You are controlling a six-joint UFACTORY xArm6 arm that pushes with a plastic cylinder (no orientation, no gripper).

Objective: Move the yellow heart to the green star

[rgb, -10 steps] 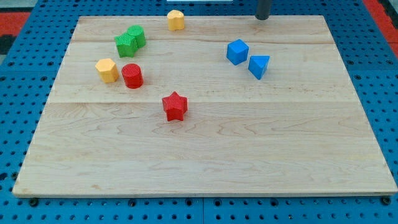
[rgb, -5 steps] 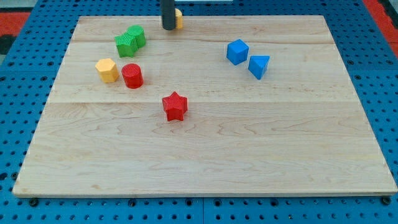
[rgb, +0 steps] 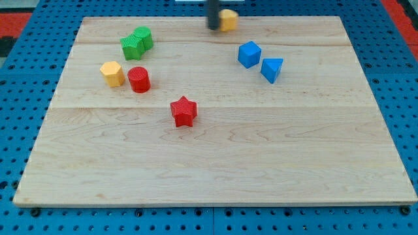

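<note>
The rod's tip (rgb: 213,27) stands at the board's top edge, touching the left side of the yellow heart (rgb: 228,20). It grips nothing, only leans against the block. The green star (rgb: 143,37) lies well apart toward the view's left, beside another green block (rgb: 132,47). From this side a push would likely drive the heart away (wrong flank). No writing is visible.

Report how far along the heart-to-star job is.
Done: nothing; the yellow heart sits at the board's top edge, far right of the green star. In hand: my tip touches the heart's left side. Left: get to its right side and push it left to the star.
</note>
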